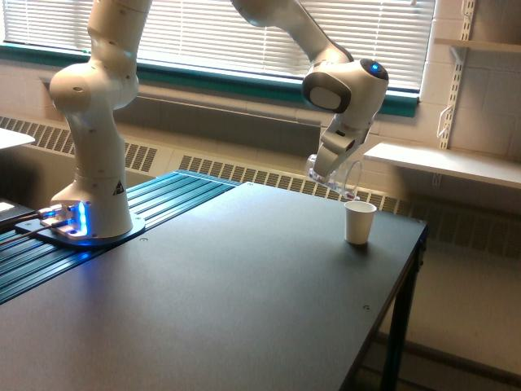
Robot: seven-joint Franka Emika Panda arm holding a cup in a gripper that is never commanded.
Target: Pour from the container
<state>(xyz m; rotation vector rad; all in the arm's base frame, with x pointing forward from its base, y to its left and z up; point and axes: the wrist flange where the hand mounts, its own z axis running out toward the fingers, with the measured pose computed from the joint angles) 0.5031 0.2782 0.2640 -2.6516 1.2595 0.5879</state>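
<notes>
- Window blinds (244, 37) span the back wall, with a dark green sill (212, 77) beneath them and a row of radiator grilles (244, 173) lower down.
- A black table (228, 301) fills the foreground. It carries a white paper cup (359, 222), which serves as the landmark for all positions below.
- The paper cup stands upright near the table's far edge, toward the exterior view's right, with its open mouth facing up.
- The white Franka arm (98, 122) is mounted well to the exterior view's left of the paper cup, on a ribbed teal platform (155, 208). Blue lights (69, 218) glow at the arm's base.
- The arm reaches up out of view, then descends to a wrist (346, 85) located directly above the paper cup. A blue indicator light shows on the wrist.
- The gripper (330, 167) hangs below the wrist, just above the paper cup and slightly toward the exterior view's left of it.
- The gripper is closed around the container (340, 177), a small clear plastic cup.
- The container is tilted, with its mouth lowered toward the paper cup. Its lower lip sits just above the paper cup's rim; whether the two touch cannot be determined.
- Small pinkish bits are faintly visible near the container's lowered lip.
- White wall shelves (444, 163) are fixed to the block wall behind and to the exterior view's right of the paper cup.
</notes>
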